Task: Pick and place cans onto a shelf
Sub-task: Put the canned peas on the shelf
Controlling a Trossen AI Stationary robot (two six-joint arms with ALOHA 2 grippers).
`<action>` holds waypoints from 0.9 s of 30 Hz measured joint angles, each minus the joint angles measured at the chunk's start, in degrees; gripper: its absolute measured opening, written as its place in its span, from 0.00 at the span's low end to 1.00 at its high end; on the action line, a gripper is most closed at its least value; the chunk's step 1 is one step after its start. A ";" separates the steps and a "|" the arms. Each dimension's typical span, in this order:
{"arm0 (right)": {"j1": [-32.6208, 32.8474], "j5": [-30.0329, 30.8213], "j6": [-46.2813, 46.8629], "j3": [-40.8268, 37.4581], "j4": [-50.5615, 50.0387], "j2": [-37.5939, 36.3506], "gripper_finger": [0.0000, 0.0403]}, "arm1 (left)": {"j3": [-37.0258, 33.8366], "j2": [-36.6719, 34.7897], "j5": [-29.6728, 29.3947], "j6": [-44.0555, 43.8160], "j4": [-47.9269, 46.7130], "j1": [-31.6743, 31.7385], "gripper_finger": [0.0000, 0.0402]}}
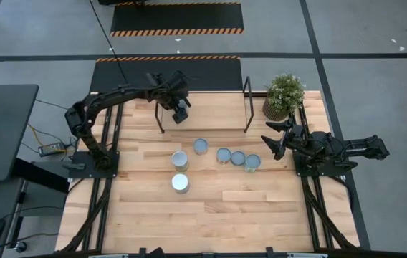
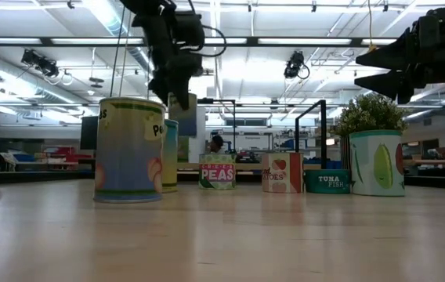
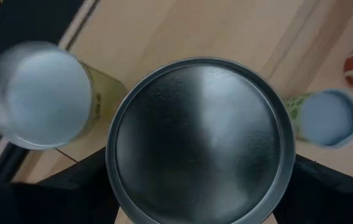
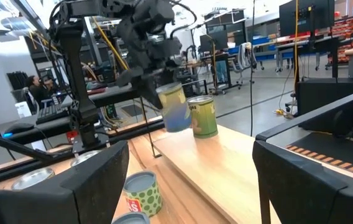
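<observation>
Six cans point(image 1: 223, 155) stood on table point(image 1: 261, 208); left gripper point(image 1: 180, 111) clamped a seventh above shelf point(image 1: 211, 111); right gripper point(image 1: 269, 140) apart.

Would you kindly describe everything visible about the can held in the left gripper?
The can is a small cylinder with a shiny grey metal top and raised rim; its side shows yellow and blue label. The left gripper clasps it by the sides, slightly tilted, lifted above the shelf, close beside a green-labelled can already standing there.

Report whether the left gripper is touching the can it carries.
Touching: in the left wrist view the left gripper's dark fingers press against both sides of the can.
</observation>
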 joint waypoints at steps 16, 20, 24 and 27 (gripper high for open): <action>0.00 0.02 0.02 0.00 0.17 0.00 0.87 | 5.48 -0.12 0.33 -3.19 -6.41 -0.25 0.79; -0.02 0.02 0.01 0.01 0.17 0.00 0.87 | 5.48 -0.12 0.35 -4.97 -6.28 -0.25 0.79; -0.01 0.02 0.01 0.00 0.17 0.00 0.87 | 2.78 -0.14 0.31 -6.66 -2.93 -0.92 0.79; -0.02 0.02 0.02 0.01 0.17 0.00 0.87 | 0.09 -0.10 0.30 -5.77 -1.67 -1.62 0.79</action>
